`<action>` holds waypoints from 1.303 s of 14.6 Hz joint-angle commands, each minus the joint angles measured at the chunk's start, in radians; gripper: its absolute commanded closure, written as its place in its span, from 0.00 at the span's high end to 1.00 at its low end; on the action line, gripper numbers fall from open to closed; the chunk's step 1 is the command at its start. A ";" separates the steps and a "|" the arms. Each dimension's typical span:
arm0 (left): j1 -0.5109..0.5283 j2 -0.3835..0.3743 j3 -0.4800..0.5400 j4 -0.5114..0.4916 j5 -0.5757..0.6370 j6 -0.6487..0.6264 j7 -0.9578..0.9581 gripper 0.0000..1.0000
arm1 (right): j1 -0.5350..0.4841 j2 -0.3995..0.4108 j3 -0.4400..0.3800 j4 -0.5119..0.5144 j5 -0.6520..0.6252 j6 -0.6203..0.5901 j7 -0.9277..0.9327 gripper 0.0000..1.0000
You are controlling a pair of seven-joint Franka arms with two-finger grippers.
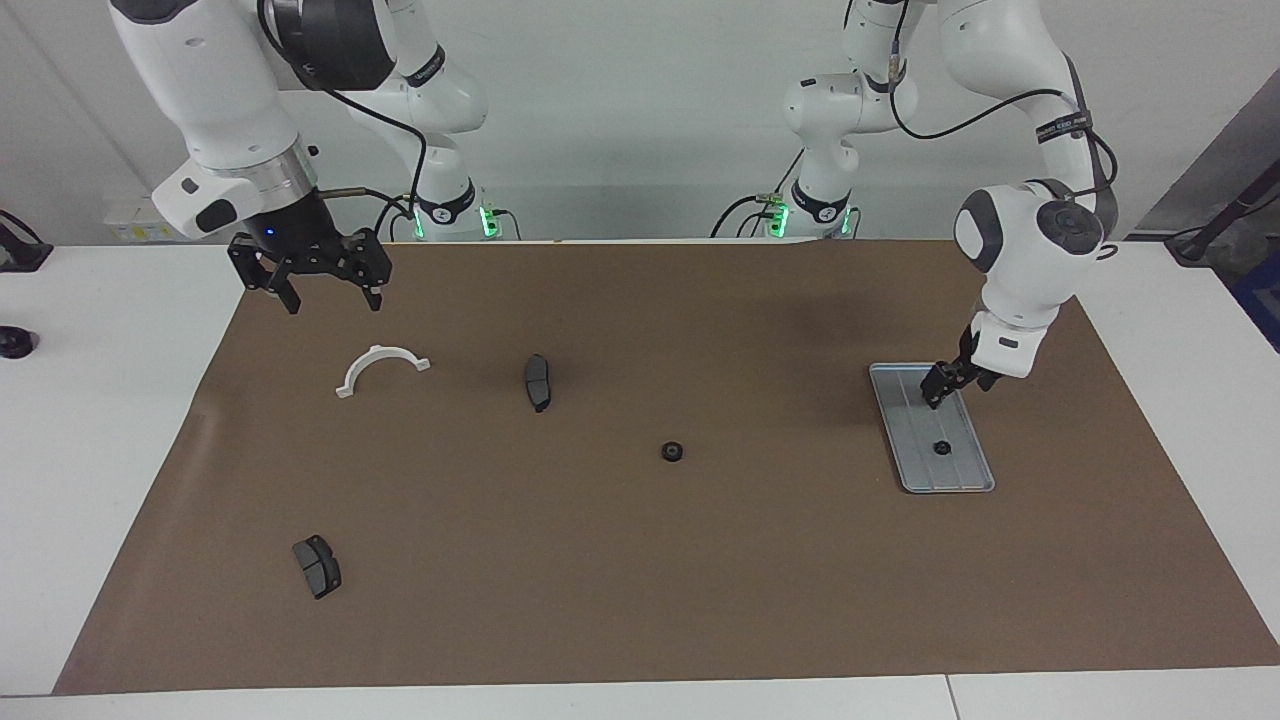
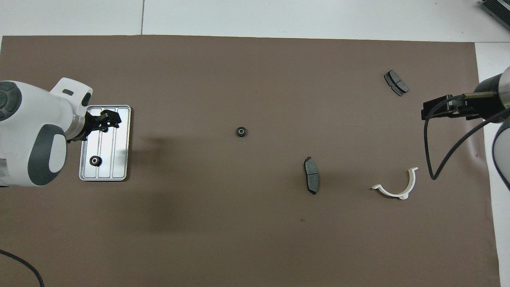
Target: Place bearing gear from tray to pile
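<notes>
Here, at the right arm's end of the counter (image 1: 120, 420), the right pincer (image 1: 332, 296), hanging in the air, fingers apart, nothing between them, over the edge of the brown mat (image 1: 640, 560). Just beneath it on the mat, a white half-ring clip (image 1: 380, 366), lying flat, arch toward the robots. Farther from the robots, near the mat's corner, a dark brake pad (image 1: 317, 565), well apart from everything else. Next, toward the middle, a second pad (image 1: 537, 381), lying alone. Then, near the mat's centre, one small black gear (image 1: 672, 451) with a centre hole, flat on the mat, no other gear touching it. Lastly, toward the left arm's end, the tray (image 1: 960, 480), silver, ribbed lengthwise, flat on the mat. Inside it, two more gears (image 1: 940, 447), one resting in each half of the tray, well apart from the gear on the mat. Over the tray's nearer half, the left pincer (image 1: 937, 394), lowered close to the ribbed floor; whether its fingers are clamped on anything cannot be told. From overhead, the same pincer (image 2: 106, 121) seen over the tray (image 2: 121, 175), partly covering one of the two gears lying in it.
</notes>
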 commanded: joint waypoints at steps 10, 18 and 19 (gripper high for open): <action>-0.007 -0.046 -0.015 -0.249 0.010 0.230 -0.149 0.72 | 0.247 0.252 0.140 0.181 -0.149 0.118 0.286 1.00; -0.001 -0.037 -0.014 -0.277 0.010 0.313 -0.126 0.63 | 0.424 0.486 0.136 0.250 -0.203 0.362 0.515 1.00; -0.001 -0.037 -0.014 -0.277 0.010 0.310 -0.126 0.57 | 0.439 0.518 0.136 0.252 -0.224 0.380 0.523 1.00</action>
